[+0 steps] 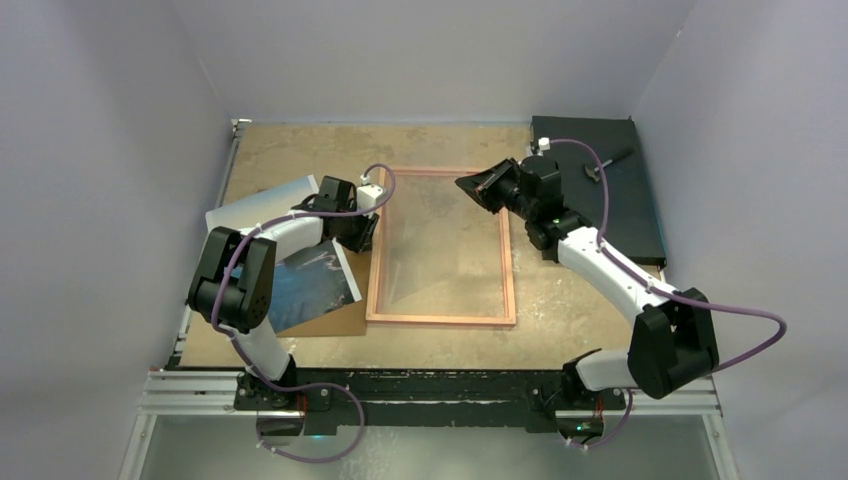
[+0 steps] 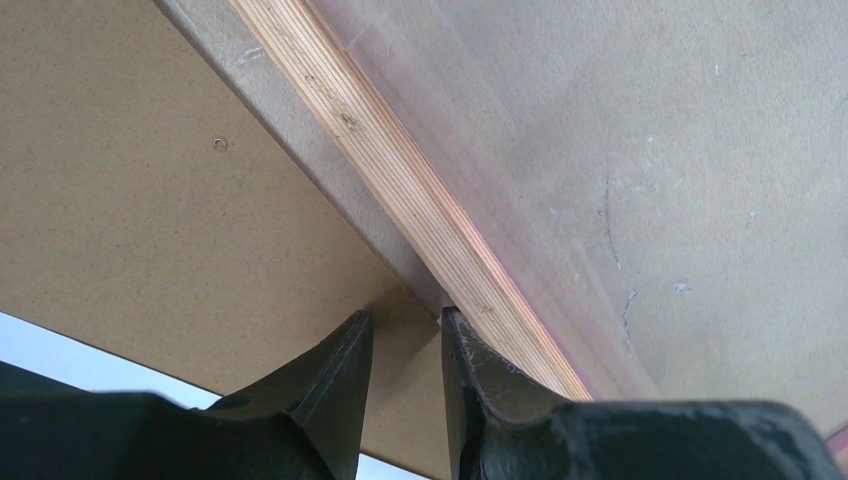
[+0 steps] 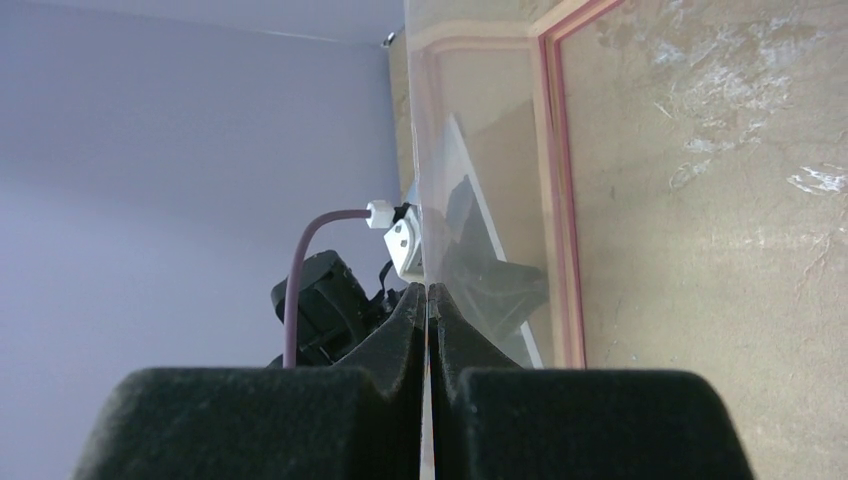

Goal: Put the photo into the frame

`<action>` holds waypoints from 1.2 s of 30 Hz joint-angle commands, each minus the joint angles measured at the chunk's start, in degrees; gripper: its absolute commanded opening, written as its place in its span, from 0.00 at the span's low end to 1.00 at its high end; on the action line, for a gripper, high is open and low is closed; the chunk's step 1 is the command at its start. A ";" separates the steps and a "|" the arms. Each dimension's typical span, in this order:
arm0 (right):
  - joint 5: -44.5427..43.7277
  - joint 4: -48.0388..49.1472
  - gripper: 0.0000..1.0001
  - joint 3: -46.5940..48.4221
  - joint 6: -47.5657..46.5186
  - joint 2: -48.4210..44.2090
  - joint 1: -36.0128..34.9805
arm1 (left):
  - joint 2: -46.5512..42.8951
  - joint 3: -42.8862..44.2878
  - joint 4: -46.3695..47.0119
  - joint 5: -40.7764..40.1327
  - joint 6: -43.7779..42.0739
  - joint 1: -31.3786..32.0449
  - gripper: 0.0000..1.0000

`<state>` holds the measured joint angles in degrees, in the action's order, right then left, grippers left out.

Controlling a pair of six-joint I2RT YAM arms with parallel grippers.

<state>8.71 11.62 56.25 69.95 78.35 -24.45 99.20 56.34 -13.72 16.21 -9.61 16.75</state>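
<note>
The photo (image 1: pixel 318 285) is seen lying far left on the board (image 1: pixel 345 322). The left gripper (image 2: pixel 404 325) is held slightly parted at the rim of the frame (image 1: pixel 441 319), which is laid flat mid-scene. The right gripper (image 3: pixel 427 295) is clamped on the pane (image 3: pixel 480 130).

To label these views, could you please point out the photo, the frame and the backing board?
the photo (image 1: pixel 315 285): top view, blue printed area.
the frame (image 1: pixel 440 320): top view, near rim.
the backing board (image 2: pixel 150 200): left wrist view, bare brown face.
</note>
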 commanded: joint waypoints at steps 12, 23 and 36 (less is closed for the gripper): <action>-5.83 -2.83 0.00 3.49 3.60 -3.39 -0.87 | 0.35 -1.63 -0.43 2.98 1.67 -0.74 0.25; -7.24 -1.45 0.00 0.97 1.94 -6.92 -0.87 | -0.12 -2.00 -1.00 3.73 1.80 -1.79 0.23; 1.17 4.08 0.00 3.44 -11.33 -4.21 -0.87 | -1.86 -1.78 -1.66 3.78 1.84 -2.79 0.22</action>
<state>4.75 11.88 56.55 67.16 73.03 -25.12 99.09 55.59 -12.71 19.22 -8.51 15.11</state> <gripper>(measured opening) 0.004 0.224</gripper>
